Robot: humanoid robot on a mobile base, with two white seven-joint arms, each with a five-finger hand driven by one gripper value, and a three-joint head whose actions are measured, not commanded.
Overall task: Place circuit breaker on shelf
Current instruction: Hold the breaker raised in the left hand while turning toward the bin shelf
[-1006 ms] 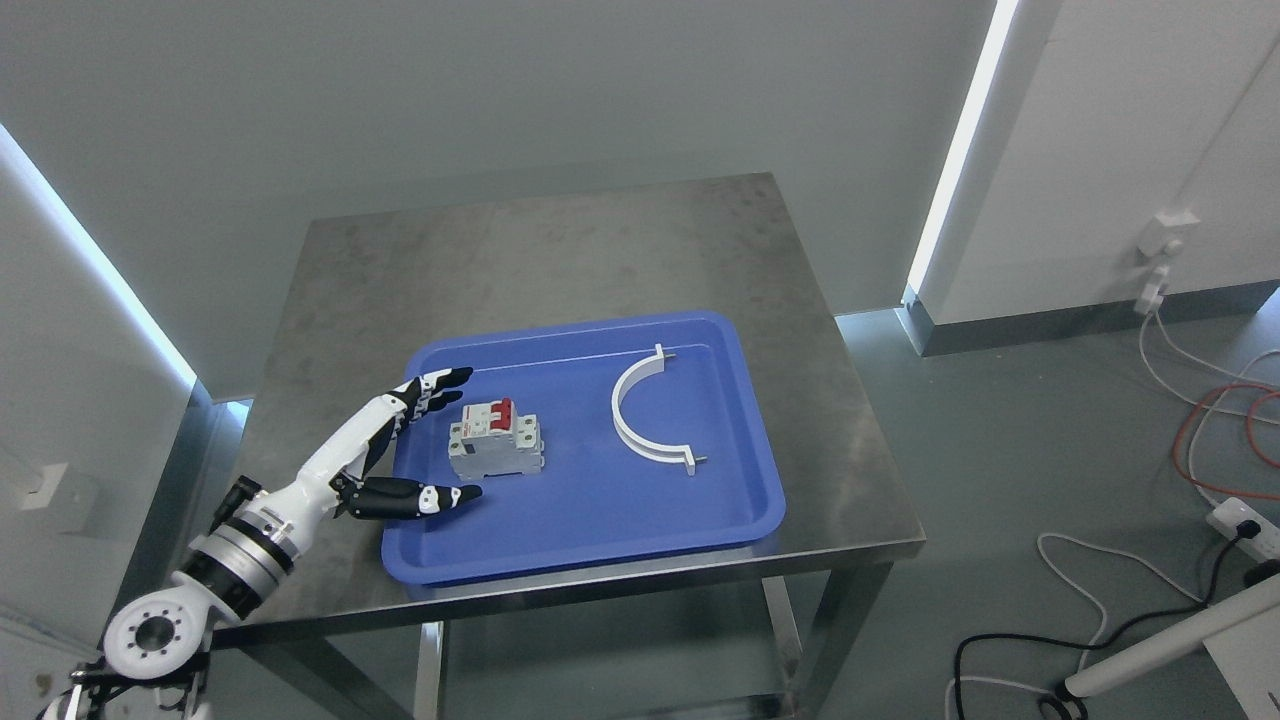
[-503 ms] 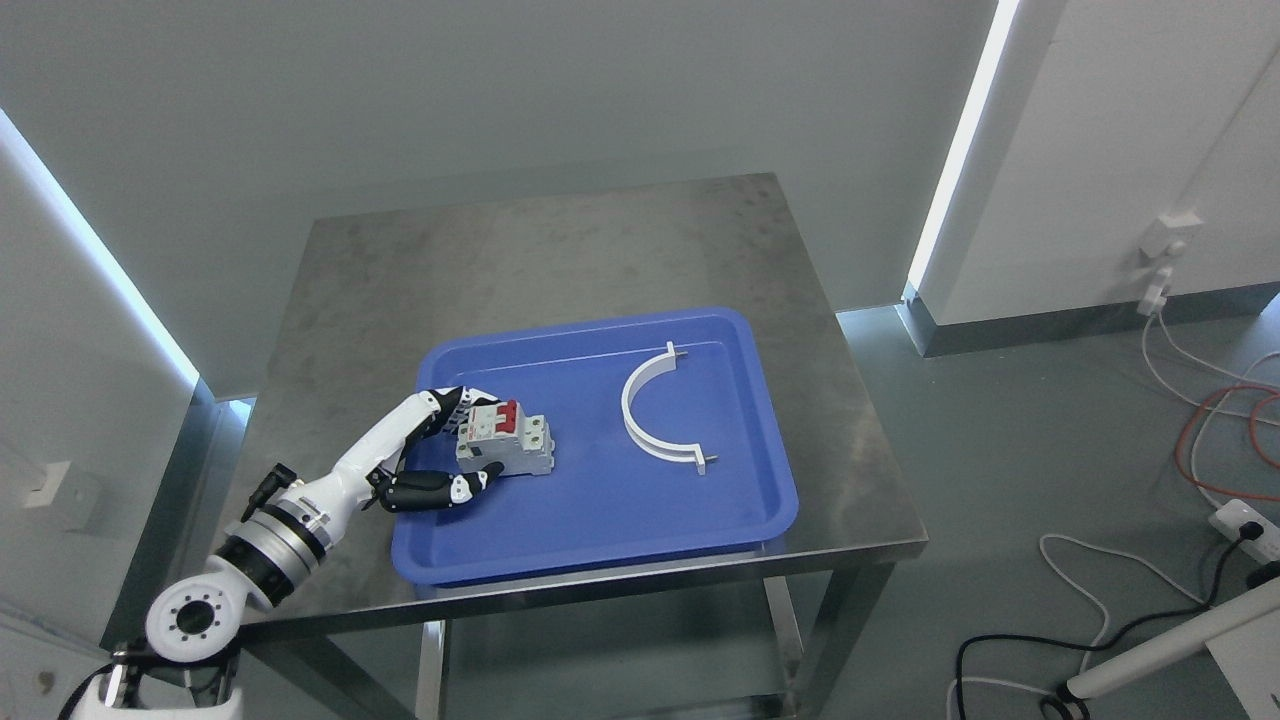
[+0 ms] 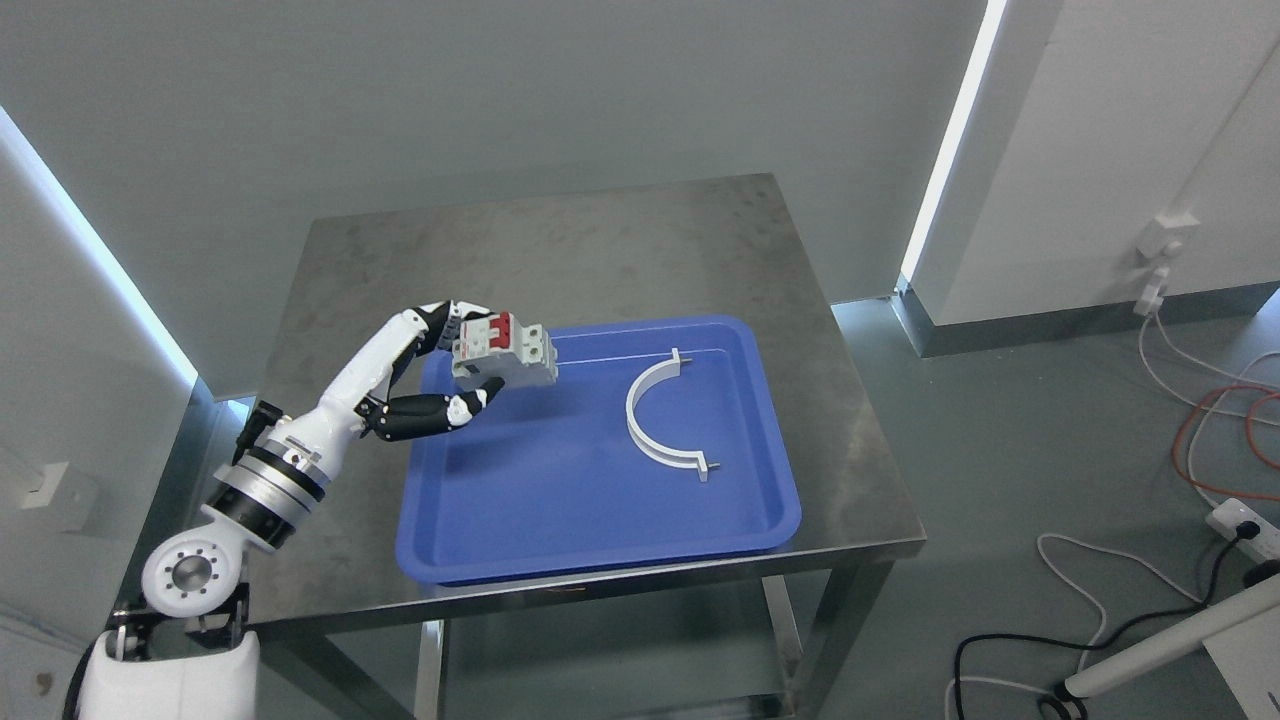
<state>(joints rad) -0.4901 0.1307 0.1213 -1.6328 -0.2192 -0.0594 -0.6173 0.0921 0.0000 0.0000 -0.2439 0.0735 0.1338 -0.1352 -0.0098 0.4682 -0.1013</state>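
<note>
1. Look at the circuit breaker (image 3: pixel 503 351). It is grey and white with red switches on top. It is up in the air, above the back left corner of the blue tray (image 3: pixel 560 500), and not touching it.
2. Your left hand (image 3: pixel 440 370) holds it. The fingers (image 3: pixel 447 316) wrap over its far left side, and the thumb (image 3: pixel 440 414) presses from the near side, so the breaker is pinched between them.
3. Your left arm comes up from the lower left of the picture, over the left side of the worktop (image 3: pixel 520 250).
4. In the tray you can see a faint shadow under the breaker.
5. A white curved clamp (image 3: pixel 655 420) shaped like half a ring lies flat in the right half of the tray, well apart from the breaker.
6. The tray sits on the near part of the grey metal worktop.
7. On the floor to the right you can see white, black and orange cables (image 3: pixel 1215 420).
</note>
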